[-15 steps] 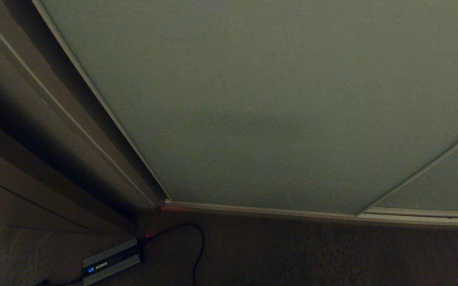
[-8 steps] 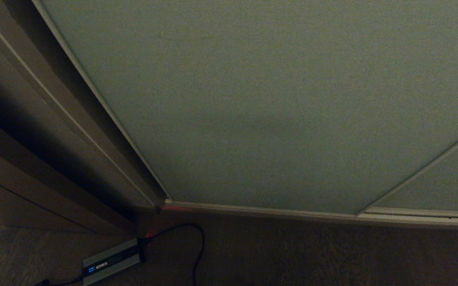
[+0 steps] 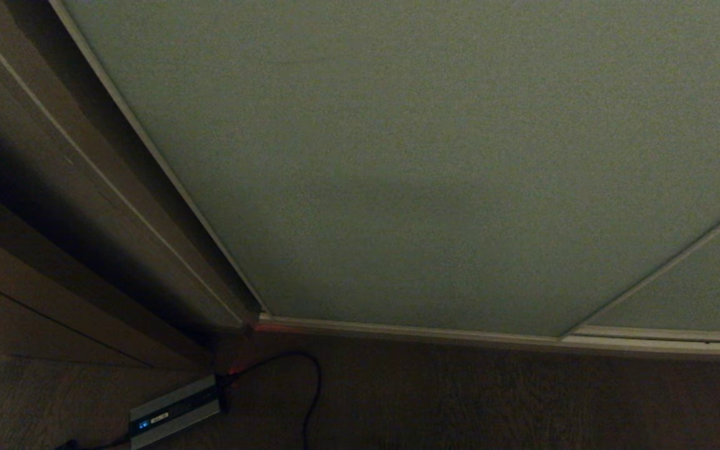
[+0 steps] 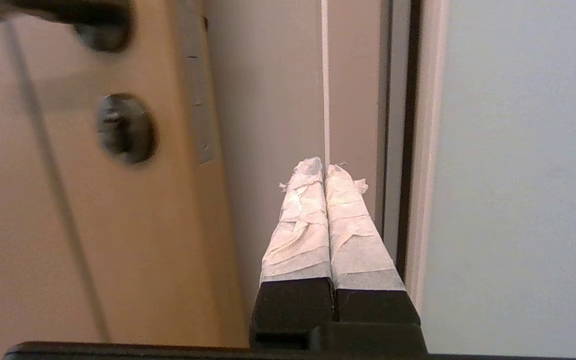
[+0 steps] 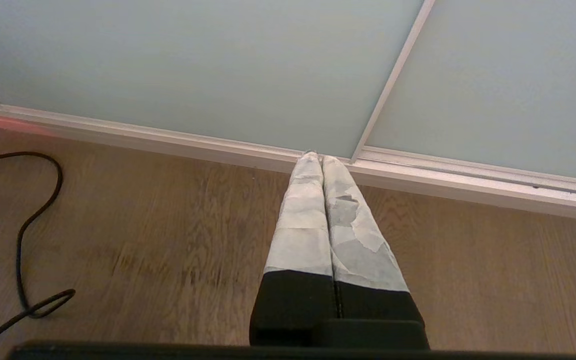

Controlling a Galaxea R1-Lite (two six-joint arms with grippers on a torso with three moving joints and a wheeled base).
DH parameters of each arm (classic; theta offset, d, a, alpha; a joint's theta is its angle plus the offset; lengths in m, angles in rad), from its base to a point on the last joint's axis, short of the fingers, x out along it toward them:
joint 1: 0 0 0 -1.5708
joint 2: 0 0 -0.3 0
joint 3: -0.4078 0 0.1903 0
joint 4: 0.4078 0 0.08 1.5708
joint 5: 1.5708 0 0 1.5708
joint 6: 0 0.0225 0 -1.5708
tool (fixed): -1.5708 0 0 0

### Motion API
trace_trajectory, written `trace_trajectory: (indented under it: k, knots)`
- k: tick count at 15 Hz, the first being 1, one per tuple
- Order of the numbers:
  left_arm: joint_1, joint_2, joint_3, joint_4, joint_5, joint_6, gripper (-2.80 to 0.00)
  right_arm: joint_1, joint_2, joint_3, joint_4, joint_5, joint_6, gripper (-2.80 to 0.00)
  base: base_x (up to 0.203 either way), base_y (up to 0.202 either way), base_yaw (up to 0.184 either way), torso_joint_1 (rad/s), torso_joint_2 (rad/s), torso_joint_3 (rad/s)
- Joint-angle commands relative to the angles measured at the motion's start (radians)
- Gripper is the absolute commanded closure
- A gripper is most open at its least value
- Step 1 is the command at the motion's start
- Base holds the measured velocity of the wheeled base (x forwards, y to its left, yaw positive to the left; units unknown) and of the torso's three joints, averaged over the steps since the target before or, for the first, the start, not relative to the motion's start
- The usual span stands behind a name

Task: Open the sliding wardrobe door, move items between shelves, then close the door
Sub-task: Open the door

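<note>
The tall matte grey-green sliding wardrobe door (image 3: pixel 435 169) fills most of the head view, a smooth flat panel edged with a thin pale metal frame, and it stands fully across the opening. A second panel of the same finish (image 3: pixel 697 287) overlaps it at the right. Both sit in a pale bottom track (image 3: pixel 460 334) on the brown wood-grain floor (image 3: pixel 491 400).

To the left rises the brown wooden door casing (image 3: pixel 85 206). On the floor near its foot lies a flat grey metal box (image 3: pixel 175 410) with a thin black cable (image 3: pixel 310 394) looping from it.

Neither arm shows in the head view. The left gripper (image 4: pixel 324 167), its fingers (image 4: pixel 303 220) wrapped in crinkled white tape over black bases, is pressed closed and empty. It points at the casing just beside the wardrobe door's pale edge, with a tan door (image 4: pixel 43 225) and its dark round lock plate (image 4: pixel 125 129) off to one side. The right gripper (image 5: pixel 319 157), taped alike, is also closed on nothing, hanging over the floor and aimed at the track.
</note>
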Motion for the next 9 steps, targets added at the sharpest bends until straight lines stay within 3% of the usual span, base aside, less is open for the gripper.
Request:
trace_trajectory:
  k: [1, 3, 9]
  knots:
    - [0.008, 0.149, -0.072, 0.03, -0.008, -0.035, 0.0, 0.0, 0.003, 0.003, 0.0, 0.001, -0.001, 0.0, 0.0, 0.0, 0.0, 0.0, 0.0, 0.0]
    - [0.007, 0.177, -0.13, 0.138, -0.069, -0.068, 0.0, 0.0, 0.003, 0.003, 0.0, 0.001, -0.001, 0.0, 0.0, 0.0, 0.0, 0.0, 0.0, 0.0]
    - [-0.01, 0.275, -0.243, 0.167, -0.176, -0.088, 0.0, 0.0, 0.003, 0.003, 0.0, 0.001, -0.001, 0.0, 0.0, 0.0, 0.0, 0.0, 0.0, 0.0]
